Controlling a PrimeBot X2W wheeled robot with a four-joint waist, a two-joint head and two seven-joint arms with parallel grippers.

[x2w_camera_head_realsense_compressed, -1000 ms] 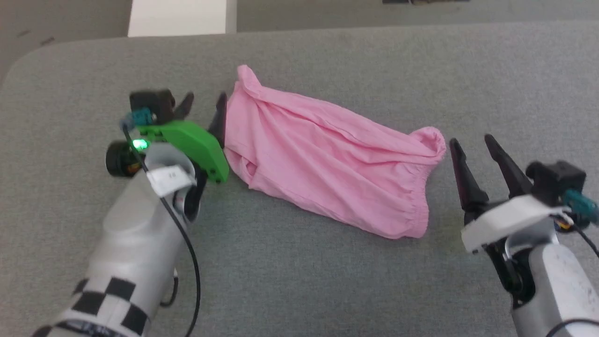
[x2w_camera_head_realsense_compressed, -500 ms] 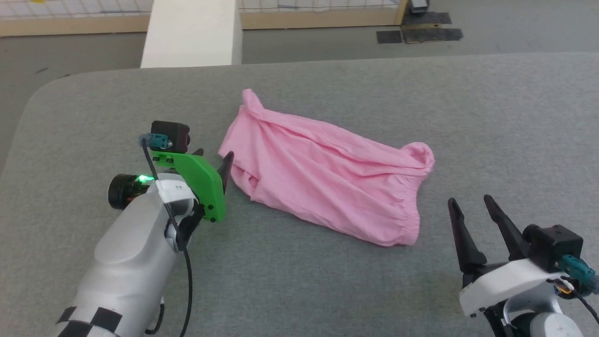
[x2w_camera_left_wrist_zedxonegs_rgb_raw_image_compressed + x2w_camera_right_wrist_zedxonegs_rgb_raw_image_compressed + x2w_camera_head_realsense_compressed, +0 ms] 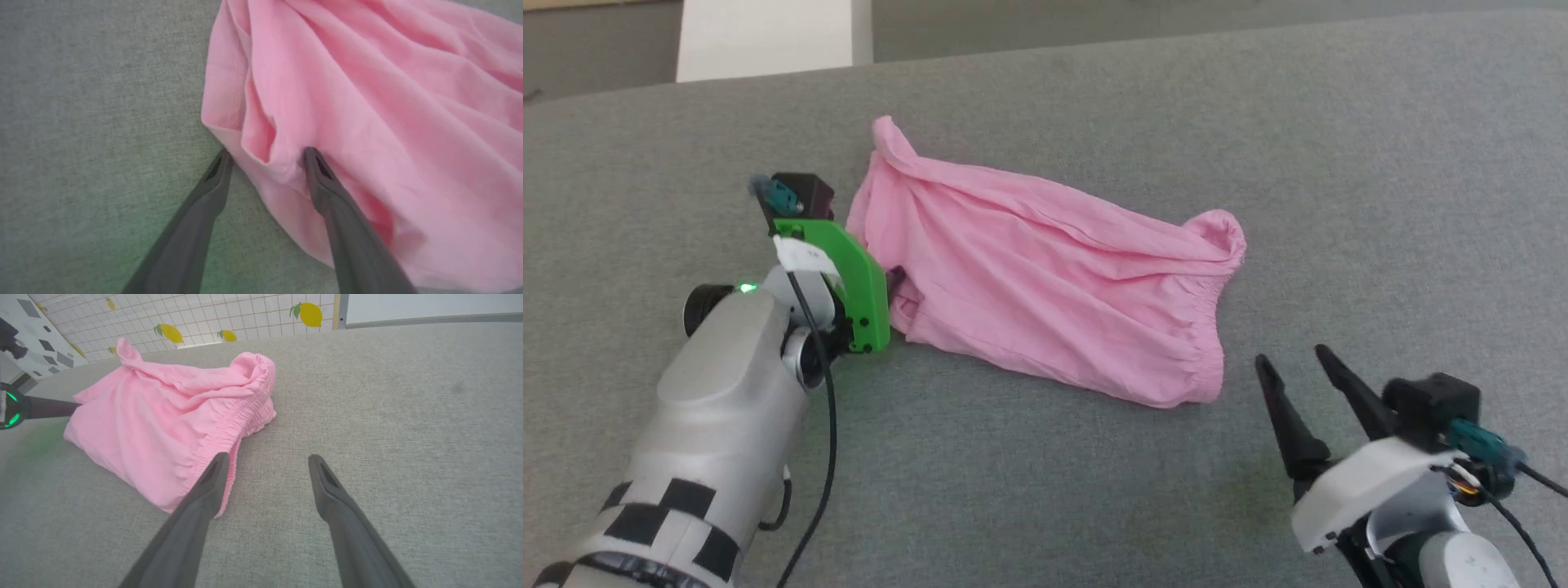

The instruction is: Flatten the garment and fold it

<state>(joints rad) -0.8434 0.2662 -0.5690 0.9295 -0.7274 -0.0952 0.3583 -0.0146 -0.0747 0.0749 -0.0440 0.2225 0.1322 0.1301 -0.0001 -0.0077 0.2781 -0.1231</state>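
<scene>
Garment (image 3: 1045, 286): pink, thin, much creased; lies bunched and slantwise at mid table (image 3: 1029, 490); long folds run its length; waistband (image 3: 1207, 347) gathered at the robot's right end, its far corner puckered up; the opposite end doubled under itself beside the left arm.

Left gripper (image 3: 267, 152): at the garment's left edge; jaws apart; one finger on bare table just beside the hem, the other pressing on the cloth; a rolled lip of fabric between them, not yet clamped.

Right gripper (image 3: 1289, 354): jaws spread wide, nothing between them; over bare table, near the waistband's near corner but apart from it.

Step in hand, as judged: flattening, at its outset; no fold made.

Next move, as judged: left jaws to close on the hem lip without gathering extra layers; right to reach the waistband corner and pinch it; then both to draw apart and pull the creases out.
</scene>
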